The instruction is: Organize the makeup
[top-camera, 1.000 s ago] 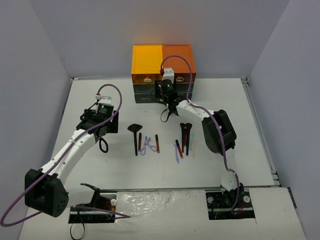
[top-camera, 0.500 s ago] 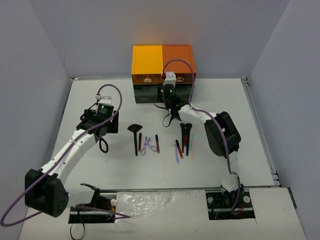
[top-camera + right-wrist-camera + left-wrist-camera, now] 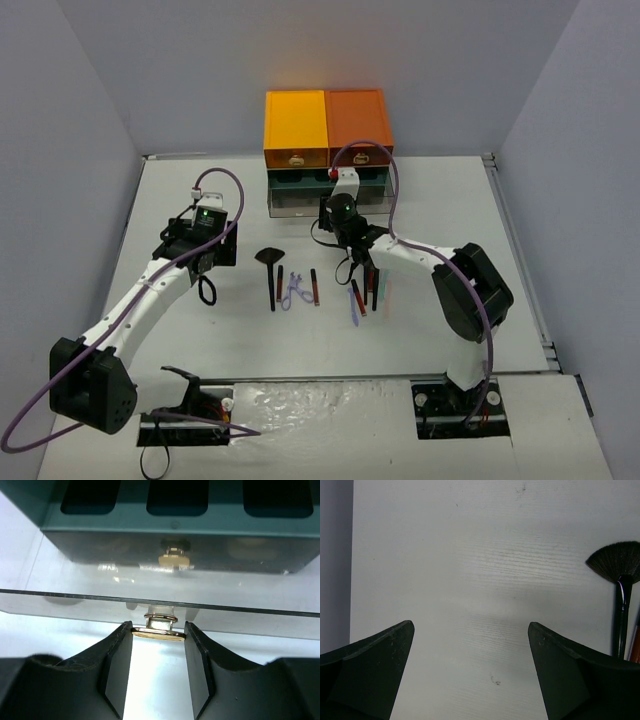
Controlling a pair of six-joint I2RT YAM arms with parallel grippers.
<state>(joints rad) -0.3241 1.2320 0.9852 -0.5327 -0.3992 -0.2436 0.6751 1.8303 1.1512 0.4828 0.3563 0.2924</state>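
The makeup lies in a row on the white table: a black fan brush (image 3: 269,260), red-black pencils (image 3: 314,287), a purple curler (image 3: 294,291), a purple stick (image 3: 354,306), black brushes (image 3: 372,278) and mint and pink sticks (image 3: 386,293). My right gripper (image 3: 339,206) is shut on the gold knob (image 3: 159,630) of the clear bottom drawer (image 3: 75,600), which is pulled out from the drawer box (image 3: 325,125). My left gripper (image 3: 206,285) is open and empty over bare table, left of the fan brush (image 3: 615,562). No jars show.
The orange-and-dark drawer box stands at the back centre against the wall. A dark drawer with its own gold knob (image 3: 173,557) sits above the clear one. Grey walls close in the left, right and back sides.
My right gripper has come toward the near side with the knob, drawing the clear drawer out of the box. The left arm has not moved.
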